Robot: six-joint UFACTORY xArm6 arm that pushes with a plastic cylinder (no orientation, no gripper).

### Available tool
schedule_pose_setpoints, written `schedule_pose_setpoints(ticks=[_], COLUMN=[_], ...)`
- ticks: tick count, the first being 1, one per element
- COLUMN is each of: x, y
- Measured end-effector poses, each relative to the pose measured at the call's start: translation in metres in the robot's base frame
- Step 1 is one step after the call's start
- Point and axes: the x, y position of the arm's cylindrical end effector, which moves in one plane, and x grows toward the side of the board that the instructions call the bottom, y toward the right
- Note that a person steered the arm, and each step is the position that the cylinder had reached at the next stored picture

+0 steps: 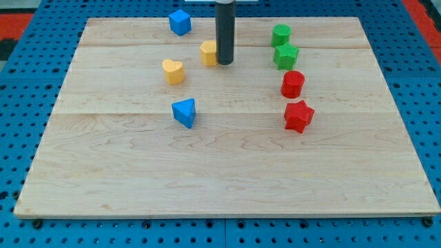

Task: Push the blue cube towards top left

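The blue cube (180, 22) sits near the board's top edge, left of centre. My tip (224, 63) rests on the board below and to the right of the cube, touching or just right of a yellow block (209, 52). The dark rod rises straight up to the view's top. A yellow heart (173, 71) lies left of and below the tip. A blue triangular block (185, 112) lies further down.
A green cylinder (280, 34) and a green star-like block (285, 56) stand at the upper right. Below them are a red cylinder (293, 84) and a red star (298, 116). The wooden board (220, 172) lies on a blue pegboard.
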Motion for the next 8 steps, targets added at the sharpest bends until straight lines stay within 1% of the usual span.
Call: schedule_pose_setpoints(ticks=[1,2,3,4,5,6,7,8], x=[-0.011,-0.038,-0.064,-0.121,-0.122,-0.113,-0.124,-0.115], y=[-0.011,-0.013,0.002,0.003,-0.041,-0.113,-0.145,-0.148])
